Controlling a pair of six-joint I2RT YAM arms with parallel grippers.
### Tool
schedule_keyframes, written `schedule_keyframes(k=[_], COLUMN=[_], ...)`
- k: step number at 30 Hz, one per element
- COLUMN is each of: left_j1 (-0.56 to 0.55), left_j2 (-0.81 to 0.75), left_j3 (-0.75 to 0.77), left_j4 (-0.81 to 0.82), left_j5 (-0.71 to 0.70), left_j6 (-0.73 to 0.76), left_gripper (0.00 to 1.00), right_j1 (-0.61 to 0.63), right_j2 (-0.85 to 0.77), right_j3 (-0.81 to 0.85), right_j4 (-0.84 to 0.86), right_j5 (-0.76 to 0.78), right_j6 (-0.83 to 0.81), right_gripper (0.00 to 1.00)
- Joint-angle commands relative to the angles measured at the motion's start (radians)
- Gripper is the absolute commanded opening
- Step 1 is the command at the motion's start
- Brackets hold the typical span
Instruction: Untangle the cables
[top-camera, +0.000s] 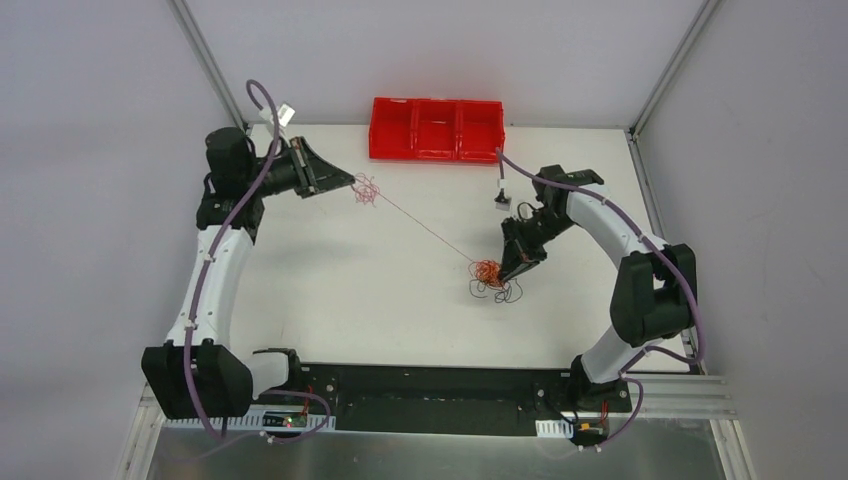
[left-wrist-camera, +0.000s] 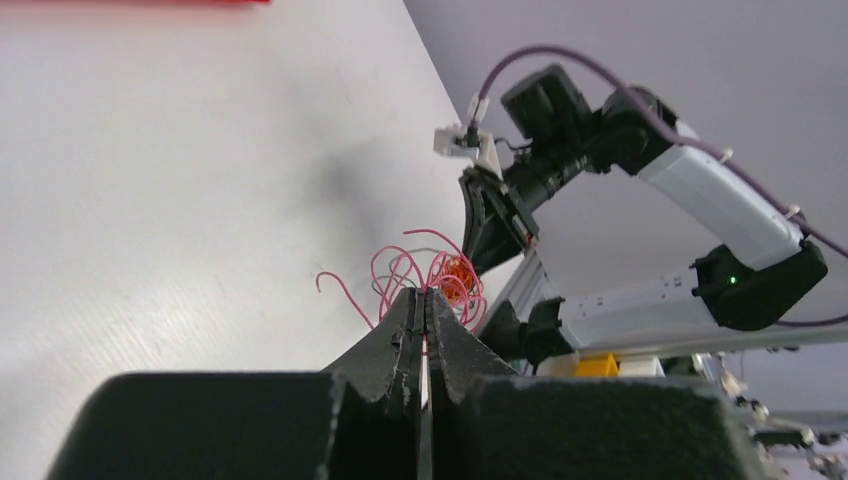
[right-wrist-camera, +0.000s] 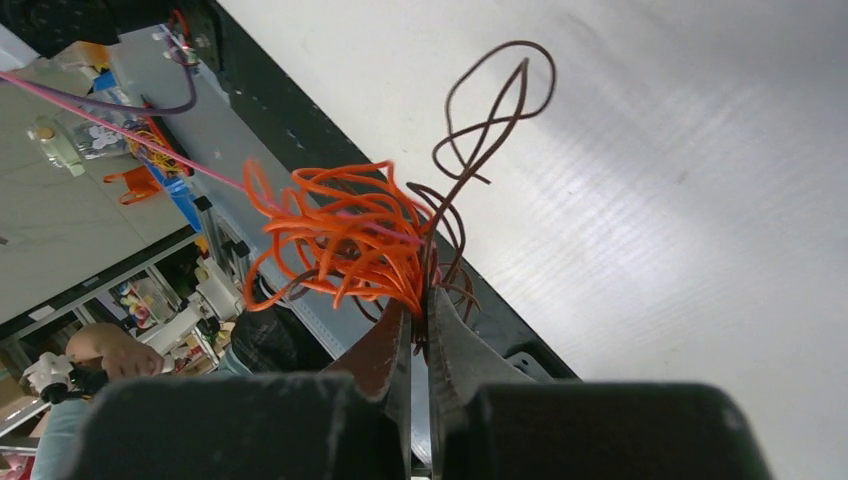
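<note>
Nearest me, my right hand (right-wrist-camera: 420, 305) is pinched shut on the orange and black tangle (right-wrist-camera: 340, 235), anchoring it low over the worktop (top-camera: 330, 290). From it a red strand (top-camera: 420, 226) runs taut to the red coil (left-wrist-camera: 425, 265), which my left hand (left-wrist-camera: 423, 297) grips closed, I judge to draw that wire free. The red bin (top-camera: 437, 128) sits beyond, well apart; only the knot itself seems to resist.

Bin (top-camera: 436, 153) behind the cables (top-camera: 487, 271), far edge.
</note>
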Motion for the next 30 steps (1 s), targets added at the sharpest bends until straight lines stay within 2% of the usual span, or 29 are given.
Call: schedule_keyframes(k=[1, 5, 6, 9, 13, 14, 16, 18, 22, 24, 30], left_j1=[0.092, 0.096, 0.083, 0.019, -0.107, -0.140, -0.200, -0.250, -0.314, -0.332, -0.377], left_j2=[0.004, 0.011, 0.004, -0.025, -0.049, -0.048, -0.039, -0.016, 0.038, 0.069, 0.118], left_j3=[0.147, 0.160, 0.141, 0.080, 0.005, -0.009, -0.035, -0.061, -0.143, -0.162, -0.170], left_j4=[0.033, 0.030, 0.030, 0.030, 0.030, 0.033, 0.047, 0.094, 0.300, 0.353, 0.361], left_j5=[0.050, 0.092, 0.095, 0.096, 0.046, 0.031, 0.004, -0.005, 0.004, 0.007, -0.009], left_j6=[-0.036, -0.083, -0.089, -0.085, -0.080, -0.080, -0.089, -0.142, -0.315, -0.362, -0.379], left_gripper=[0.00, 0.00, 0.00, 0.00, 0.00, 0.00, 0.00, 0.00, 0.00, 0.00, 0.00], right_j1=[-0.066, -0.109, -0.109, -0.100, -0.055, -0.037, 0.006, 0.049, 0.095, 0.123, 0.238], right_j2=[-0.008, 0.023, 0.023, 0.002, -0.057, -0.079, -0.113, -0.106, -0.078, -0.079, -0.067], right_j3=[-0.040, -0.021, -0.012, 0.071, 0.201, 0.221, 0.253, 0.300, 0.316, 0.299, 0.261], right_j4=[-0.049, -0.031, -0.031, -0.037, 0.002, 0.038, 0.115, 0.126, 0.209, 0.290, 0.464], right_j5=[0.100, 0.106, 0.088, -0.004, -0.100, -0.110, -0.111, -0.110, -0.141, -0.170, -0.150], right_j6=[-0.085, -0.068, -0.059, -0.027, 0.043, 0.070, 0.137, 0.155, 0.252, 0.336, 0.441], right_gripper=[0.05, 0.06, 0.10, 0.45, 0.78, 0.83, 0.86, 0.85, 0.80, 0.80, 0.81])
